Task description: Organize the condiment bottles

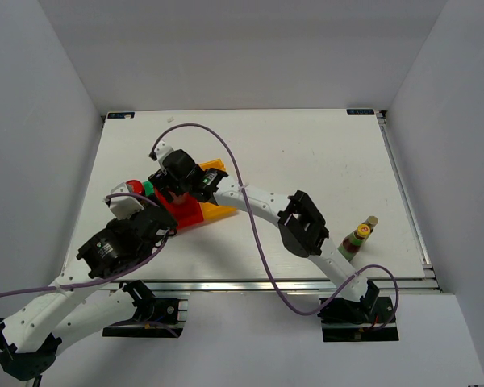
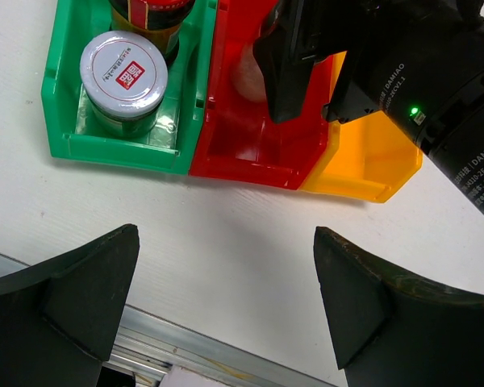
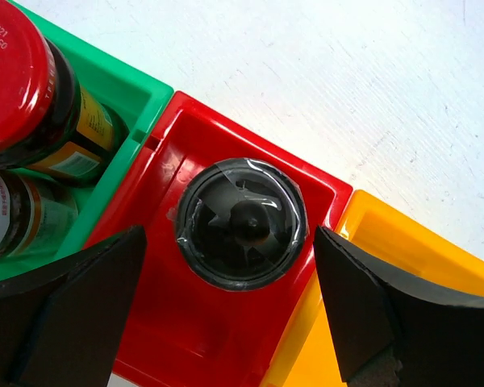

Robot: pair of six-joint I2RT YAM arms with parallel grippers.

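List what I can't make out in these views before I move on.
- Top view: what is inside the red bin, covered by the right hand.
- Left wrist view: the black-lidded jar, behind the right hand; the floor of the yellow bin, under that arm.
- Right wrist view: the silver-lidded jar, cut off by the left edge.
- Top view: the label on the sauce bottle, too small.

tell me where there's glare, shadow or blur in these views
top external: even soft light, only faint shadows on the table; left wrist: small glints on the green bin, silver lid sharp, left gripper's fingers soft; right wrist: film over the black lid catches light, right gripper's fingers blurred
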